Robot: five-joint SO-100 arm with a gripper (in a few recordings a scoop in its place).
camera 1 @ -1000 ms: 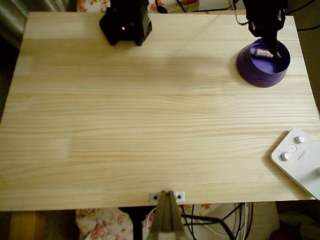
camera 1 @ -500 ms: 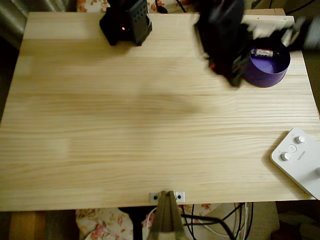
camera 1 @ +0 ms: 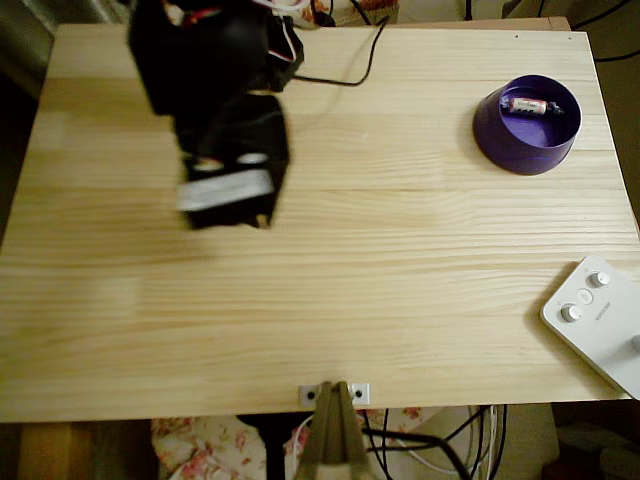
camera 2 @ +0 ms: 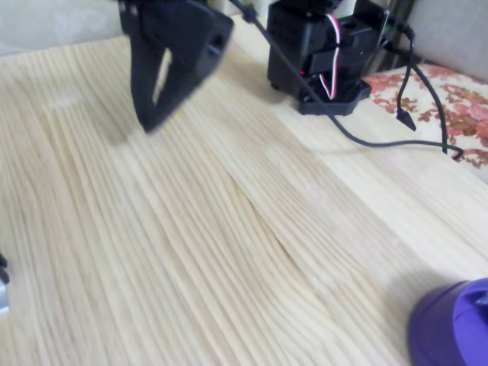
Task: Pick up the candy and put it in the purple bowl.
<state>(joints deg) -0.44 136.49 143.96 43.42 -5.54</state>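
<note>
Candy [camera 1: 528, 105] lies inside the purple bowl [camera 1: 520, 150] at the table's [camera 1: 400, 280] far right corner in the overhead view. Gripper [camera 2: 156, 114] hangs well apart from the bowl, over the far left of the table, blurred; fingers shut, nothing between them. White device [camera 1: 600, 320] at right edge

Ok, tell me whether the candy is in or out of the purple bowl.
In. The overhead view shows the candy lying on the glossy floor of the purple bowl, inside its rim, with the gripper away across the table.
</note>
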